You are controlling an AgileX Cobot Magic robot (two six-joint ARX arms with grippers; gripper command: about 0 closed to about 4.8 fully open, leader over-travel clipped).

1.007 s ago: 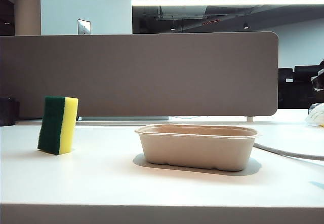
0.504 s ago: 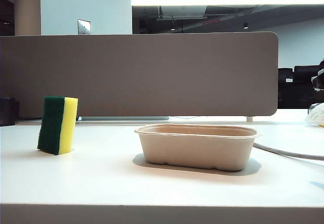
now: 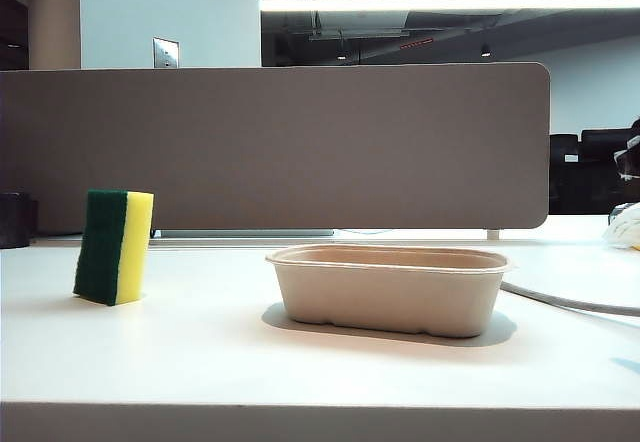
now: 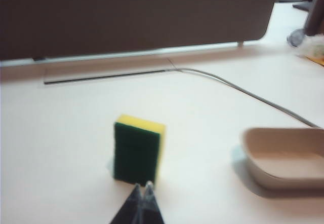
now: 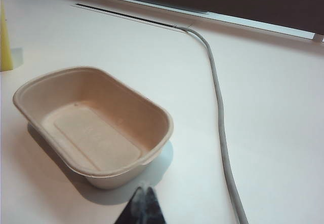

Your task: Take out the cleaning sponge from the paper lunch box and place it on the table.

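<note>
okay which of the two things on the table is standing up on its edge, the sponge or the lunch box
The cleaning sponge: it stands upright on a narrow side on the table. The paper lunch box sits flat on its base, open and empty.

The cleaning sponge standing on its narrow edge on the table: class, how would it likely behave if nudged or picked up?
The cleaning sponge stands tall on a narrow edge on the table, so a sideways nudge would probably tip it. Its yellow foam body looks soft, so it would likely squash under a grip. It is probably light for its size.
</note>
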